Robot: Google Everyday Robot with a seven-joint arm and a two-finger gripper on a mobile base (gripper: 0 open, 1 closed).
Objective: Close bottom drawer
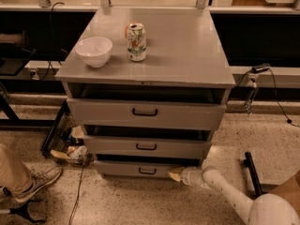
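Although the can (136, 42) has a printed label in green and red on white, none of its writing can be read, and no brand can be made out. It stands upright on the grey desk (187, 50), towards the front left, with a white bowl (93, 51) just beside it near the left edge.

Below the front edge of the desk are three grey drawers, each with a small black loop handle. The top drawer (145, 112) and the middle drawer (146, 146) both have a dark gap above their fronts. The bottom drawer (140, 169) sits lowest, just above the floor, and also has a dark strip above it. What lies inside any of them is lost in shadow.

The gripper (176, 175) is low down under the front right corner of the desk, touching the right end of the bottom drawer's front. Its fingers (174, 174) are slightly open and hold nothing. The white arm (225, 193) runs from it to the lower right, where it is cut off by the picture's edge.

At the lower left, a person's leg (11, 172) and shoe (40, 181) are partly cut off. Clutter on the floor by the left side of the desk is hard to identify.
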